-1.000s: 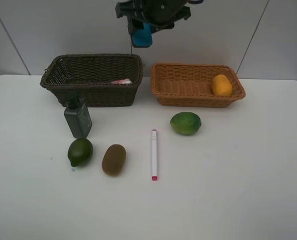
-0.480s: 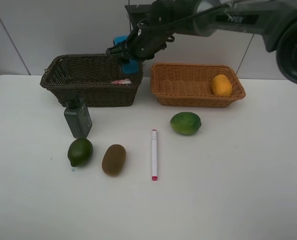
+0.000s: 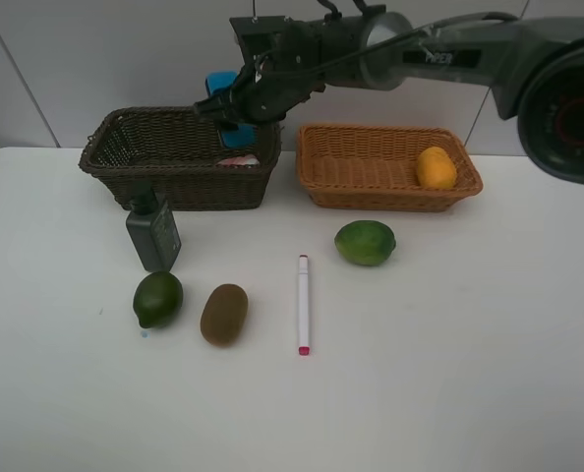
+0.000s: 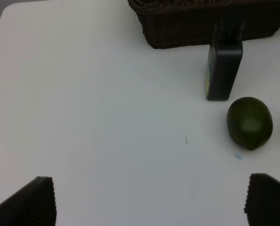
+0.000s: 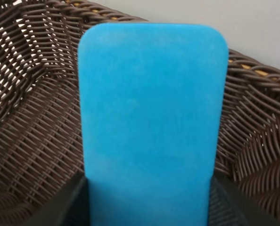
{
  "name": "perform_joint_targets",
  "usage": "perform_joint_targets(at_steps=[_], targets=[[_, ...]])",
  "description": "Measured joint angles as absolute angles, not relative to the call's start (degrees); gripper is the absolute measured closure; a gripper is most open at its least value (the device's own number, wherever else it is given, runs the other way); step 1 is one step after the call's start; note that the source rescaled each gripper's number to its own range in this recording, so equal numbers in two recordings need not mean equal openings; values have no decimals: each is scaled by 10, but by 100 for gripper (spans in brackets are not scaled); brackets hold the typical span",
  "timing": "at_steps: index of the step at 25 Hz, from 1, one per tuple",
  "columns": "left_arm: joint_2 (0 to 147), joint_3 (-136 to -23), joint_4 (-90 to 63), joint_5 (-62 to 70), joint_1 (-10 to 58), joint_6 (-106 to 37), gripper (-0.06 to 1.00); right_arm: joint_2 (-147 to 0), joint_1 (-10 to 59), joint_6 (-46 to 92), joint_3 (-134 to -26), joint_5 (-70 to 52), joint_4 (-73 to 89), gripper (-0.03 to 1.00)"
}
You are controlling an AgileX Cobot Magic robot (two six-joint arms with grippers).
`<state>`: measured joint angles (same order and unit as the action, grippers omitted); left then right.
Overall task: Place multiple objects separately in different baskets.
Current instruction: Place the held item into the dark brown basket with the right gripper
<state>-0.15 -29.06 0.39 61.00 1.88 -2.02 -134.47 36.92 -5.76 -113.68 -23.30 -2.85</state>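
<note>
Nearest me, the left hand (image 4: 149, 202) is idle, released wide above bare counter (image 4: 107, 117), w/ a green fruit (image 4: 249, 122) and the dark green bottle (image 4: 224, 70) ahead of it, so no worry there. The marker (image 3: 303, 304), kiwi (image 3: 223, 314) and the other green fruit (image 3: 365, 242) lie loose mid-counter, not sorted yet.

The risk is at the far end imo. The right hand (image 3: 233, 106) is clenched on the blue eraser (image 5: 152, 117), hanging over the dark basket (image 3: 174, 187) at its 2 o'clock corner. That's close to the rim and to the tan basket (image 3: 371, 192) next door. If I let go here it could clip the rim and hop out the back, or land on the pink bottle (image 3: 238, 159) inside.

The eraser sits btwn the fingers and pokes out well past the tips, w/ wicker right beyond it.
</note>
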Motion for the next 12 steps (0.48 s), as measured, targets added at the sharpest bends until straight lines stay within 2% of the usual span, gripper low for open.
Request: perform_joint_targets(at_steps=[12], targets=[[-2, -291, 4, 610, 19, -20, -6, -1345, 369, -57, -1137, -234, -29, 59]])
